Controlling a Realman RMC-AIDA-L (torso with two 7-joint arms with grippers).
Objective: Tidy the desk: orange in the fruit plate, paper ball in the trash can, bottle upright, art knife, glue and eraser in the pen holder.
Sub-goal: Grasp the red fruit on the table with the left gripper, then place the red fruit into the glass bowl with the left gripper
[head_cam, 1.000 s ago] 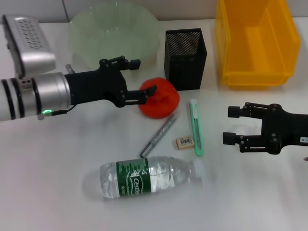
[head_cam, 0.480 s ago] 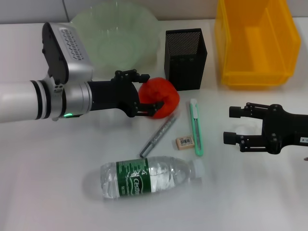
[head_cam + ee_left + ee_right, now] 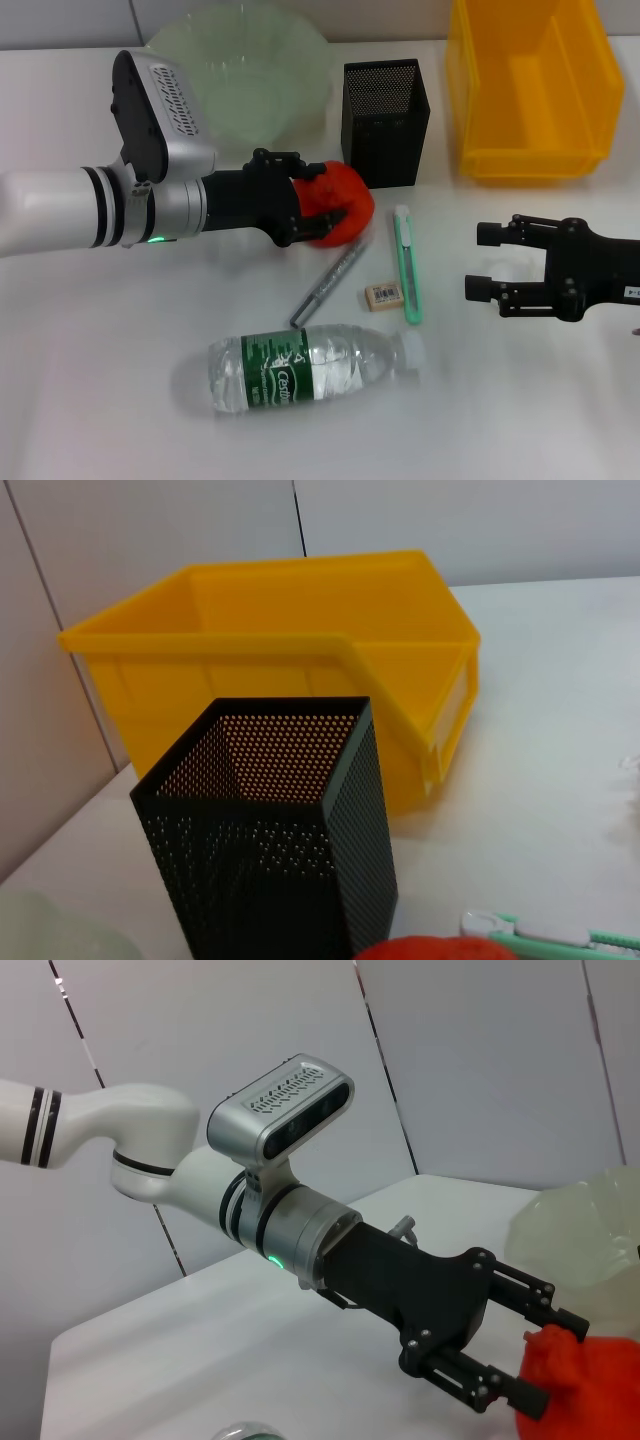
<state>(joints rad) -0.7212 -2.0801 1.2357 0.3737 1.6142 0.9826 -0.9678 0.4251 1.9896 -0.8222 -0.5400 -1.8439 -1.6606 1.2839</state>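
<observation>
My left gripper (image 3: 322, 192) is open, its fingers on either side of a red crumpled paper ball (image 3: 352, 195) just in front of the black mesh pen holder (image 3: 387, 120). The right wrist view shows that gripper (image 3: 555, 1360) with the ball (image 3: 590, 1380) at its fingertips. A clear bottle (image 3: 310, 370) with a green label lies on its side near the front. A grey glue stick (image 3: 330, 282), a small eraser (image 3: 383, 295) and a green art knife (image 3: 407, 265) lie between the ball and the bottle. My right gripper (image 3: 478, 260) is open and empty at the right. No orange shows.
A pale green fruit plate (image 3: 240, 75) stands at the back left, behind my left arm. A yellow bin (image 3: 530, 90) stands at the back right beside the pen holder (image 3: 270, 840). The left wrist view shows the bin (image 3: 300, 650) behind the holder.
My left arm has moved right and forward, bringing its fingers from beside the red ball to either side of it. The right arm and the other objects have not moved.
</observation>
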